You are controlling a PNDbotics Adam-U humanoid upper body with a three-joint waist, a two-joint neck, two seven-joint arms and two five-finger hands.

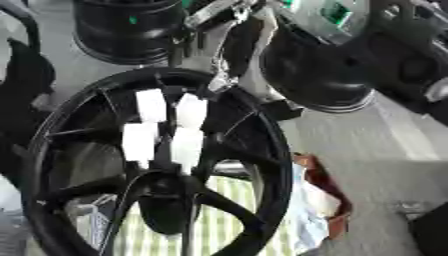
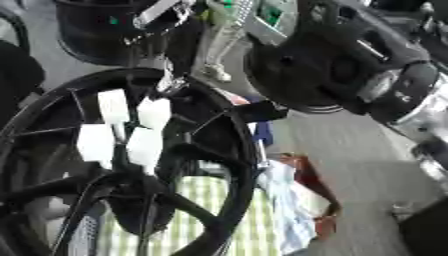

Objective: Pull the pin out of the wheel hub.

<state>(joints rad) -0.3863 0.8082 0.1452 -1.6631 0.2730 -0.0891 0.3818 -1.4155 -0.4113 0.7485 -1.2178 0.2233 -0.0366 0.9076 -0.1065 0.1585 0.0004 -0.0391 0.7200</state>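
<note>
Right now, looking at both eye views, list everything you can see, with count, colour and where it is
wheel hub: one, black, spoked, upright across the lower left, close to the camera
white pads: four, white, clustered in front of the wheel hub's upper spokes; they may be fingertips, cannot tell
other wheels: at least two, black, behind the wheel hub at top left and top centre
striped cloth: one, green and white, seen through the lower spokes
brown box edge: one, reddish brown, right of the wheel hub, with pale blue material inside
floor: grey, at right
pin: not visible
robot arm: one, black and silver, upper right
</note>
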